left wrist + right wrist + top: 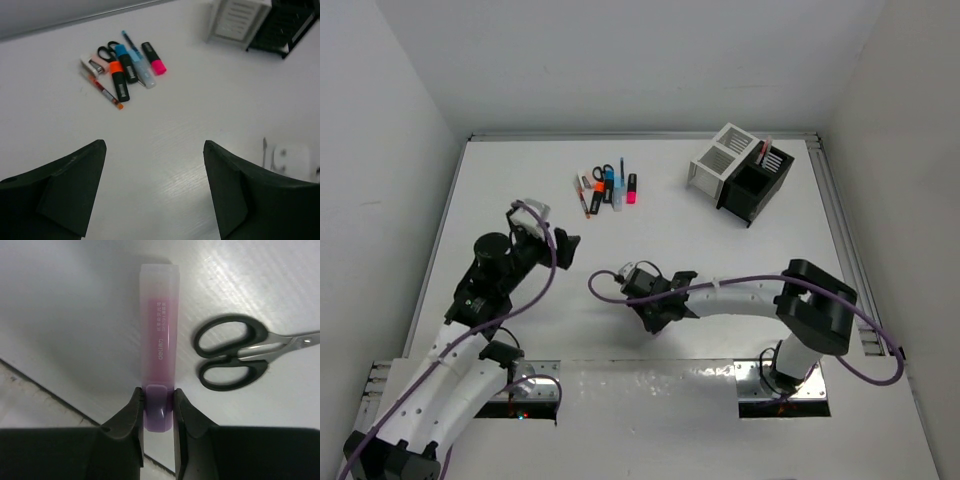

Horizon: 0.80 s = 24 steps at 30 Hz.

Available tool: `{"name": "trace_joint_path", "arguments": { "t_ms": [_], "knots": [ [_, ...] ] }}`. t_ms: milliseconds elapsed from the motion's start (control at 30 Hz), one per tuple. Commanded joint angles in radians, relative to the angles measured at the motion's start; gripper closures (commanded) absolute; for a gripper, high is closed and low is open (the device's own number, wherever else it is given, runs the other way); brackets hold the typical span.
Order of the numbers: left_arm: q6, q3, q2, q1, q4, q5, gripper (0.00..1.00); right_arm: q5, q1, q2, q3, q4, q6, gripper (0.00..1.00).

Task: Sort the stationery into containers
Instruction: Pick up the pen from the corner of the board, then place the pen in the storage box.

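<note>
White desk (520, 190) fills the pale-walled bay in front of your two arms. Your right tool (159, 412) is clenched on the lilac bar (159, 340). Its fingers (127, 420) pinch the darker purple end, and the translucent body sticks straight out ahead of them. From the wrist view you cannot tell whether the bar lies on the desk or hangs just above it. Near it on the right of that view lies a pair of black-handled scissors (232, 357), flat on the desk and apart from the bar. Its loops point toward the bar and its blades run off the edge of the view. In the top view this tool sits low over the near middle of the desk.

Your left tool (155, 185) is released, its jaws spread wide with nothing between them, and it hovers over bare desk at the left. Ahead of it lies the stationery cluster (608, 190). It holds a red pen (102, 91), an orange-capped marker (119, 80), a blue-capped marker (125, 62), a pink highlighter (154, 58), a thin blue pen (131, 42) and a second pair of scissors (105, 51), all lying close together.

At the far right stand the white box (717, 160) and the black box (757, 185), touching side by side. A pinkish pen (763, 150) stands upright in the black one.
</note>
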Motion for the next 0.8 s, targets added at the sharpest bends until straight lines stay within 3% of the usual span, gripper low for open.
{"name": "trace_joint_path", "arguments": {
  "t_ms": [0, 33, 100, 133, 200, 300, 367, 500, 767],
  "knots": [
    [0.414, -0.061, -0.048, -0.001, 0.110, 0.280, 0.24, -0.088, -0.071, -0.114, 0.101, -0.067, -0.075, 1.00],
    [0.590, -0.068, -0.053, -0.001, 0.078, 0.367, 0.26, -0.132, -0.106, -0.128, 0.116, -0.078, -0.078, 1.00],
    [0.770, -0.073, -0.057, -0.003, 0.019, 0.447, 0.25, -0.151, -0.140, -0.156, 0.166, -0.110, -0.086, 1.00],
    [0.927, -0.072, -0.057, -0.003, -0.043, 0.506, 0.23, -0.187, -0.161, -0.163, 0.182, -0.114, -0.088, 1.00],
    [1.104, -0.073, -0.047, -0.004, -0.100, 0.546, 0.16, -0.208, -0.180, -0.182, 0.222, -0.114, -0.086, 1.00],
    [1.247, -0.073, -0.019, -0.012, -0.109, 0.597, 0.11, -0.220, -0.195, -0.176, 0.278, -0.116, -0.075, 1.00],
    [1.301, -0.073, -0.005, -0.022, -0.100, 0.607, 0.10, -0.234, -0.200, -0.170, 0.320, -0.118, -0.066, 1.00],
    [1.551, -0.075, 0.033, -0.047, -0.135, 0.587, 0.10, -0.266, -0.201, -0.164, 0.364, -0.101, -0.048, 1.00],
    [1.679, -0.087, 0.041, -0.064, -0.115, 0.589, 0.10, -0.278, -0.201, -0.147, 0.377, -0.041, -0.015, 1.00]
  ]
}}
